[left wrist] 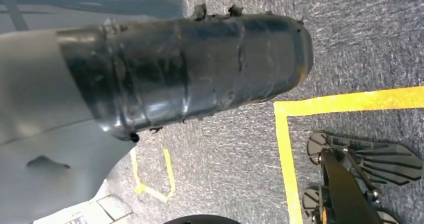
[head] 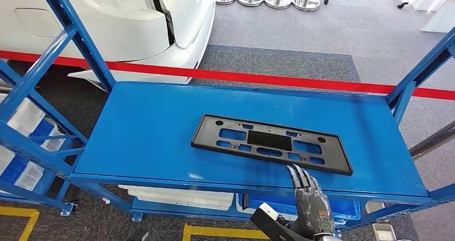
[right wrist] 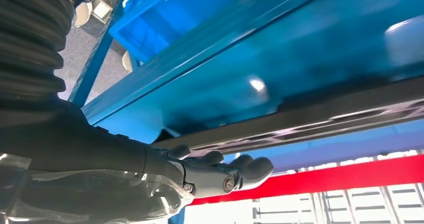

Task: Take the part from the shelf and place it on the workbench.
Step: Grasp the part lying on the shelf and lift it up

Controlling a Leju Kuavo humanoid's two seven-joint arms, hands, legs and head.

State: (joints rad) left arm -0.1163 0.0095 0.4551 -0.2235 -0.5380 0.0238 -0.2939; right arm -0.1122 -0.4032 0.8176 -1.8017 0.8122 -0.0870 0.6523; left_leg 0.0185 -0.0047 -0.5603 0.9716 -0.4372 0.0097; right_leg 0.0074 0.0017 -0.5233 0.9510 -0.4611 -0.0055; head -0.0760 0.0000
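The big blue metal shelf (head: 161,128) stands in front of me, its flat top level framed by slanted blue uprights. Past its far edge a red stripe (head: 300,81) crosses the grey carpet, and a white moulded car body part (head: 107,21) sits beyond the far left corner. Under the top level, white and blue bins (head: 182,198) rest on a lower level near the front edge.

The flat black rectangular plastic plate with cut-out slots (head: 271,143) lies on the shelf top, right of the middle and closer to the front edge than the far one, turned slightly so its right end comes nearest the front.

My right hand (head: 308,198) reaches up over the front edge of the shelf, fingers stretched forward and close together, their tips at the near long edge of the black plate. From my right wrist the fingertips (right wrist: 250,166) sit just beside that dark edge; I cannot tell whether they touch it. The hand holds nothing.

My left hand (left wrist: 190,64) hangs over the grey carpet beside yellow floor tape (left wrist: 285,149); I cannot tell how its fingers lie.
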